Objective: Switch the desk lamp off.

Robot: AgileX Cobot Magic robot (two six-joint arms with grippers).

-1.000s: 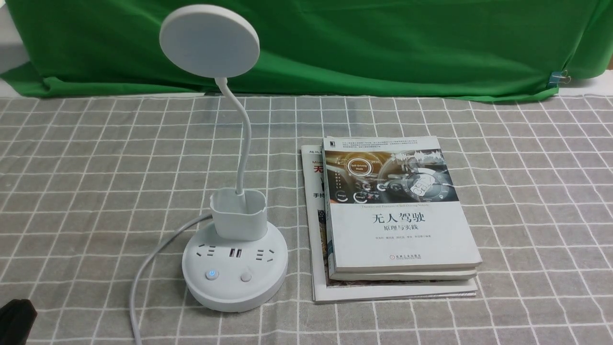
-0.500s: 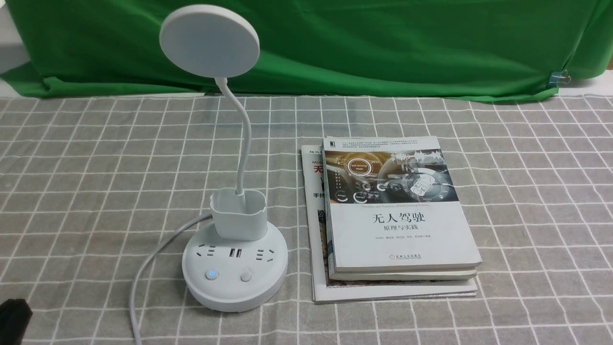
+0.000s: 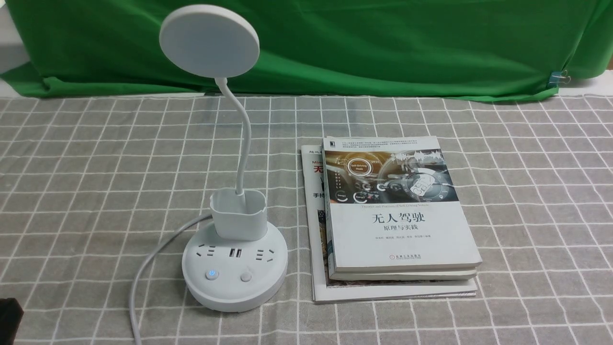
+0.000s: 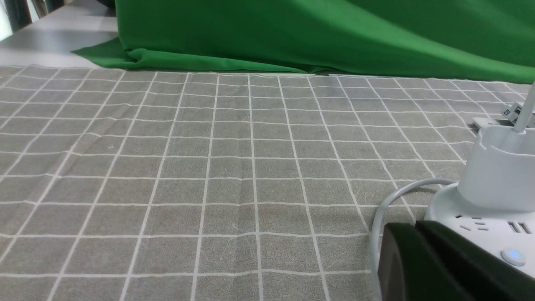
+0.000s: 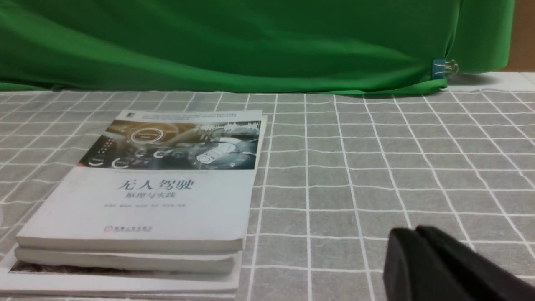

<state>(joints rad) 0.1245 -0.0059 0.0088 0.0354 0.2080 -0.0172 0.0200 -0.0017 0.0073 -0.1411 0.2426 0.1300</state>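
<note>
Now | desk lamp (image 3: 234, 258) on bench (image 3: 527, 191), left of books (image 3: 397, 215) | left tool (image 4: 422, 255), right tool (image 5: 422, 255) closed, empty | risk: pressing wrong button (image 3: 246, 277), power light stays lit

The left hand (image 3: 8, 320) shows only as a dark corner cut off by the front view's edge. The right hand (image 5: 451, 267) is cropped too. The desk lamp (image 4: 497, 196) loses its disc head and most of its base in the left wrist view
</note>
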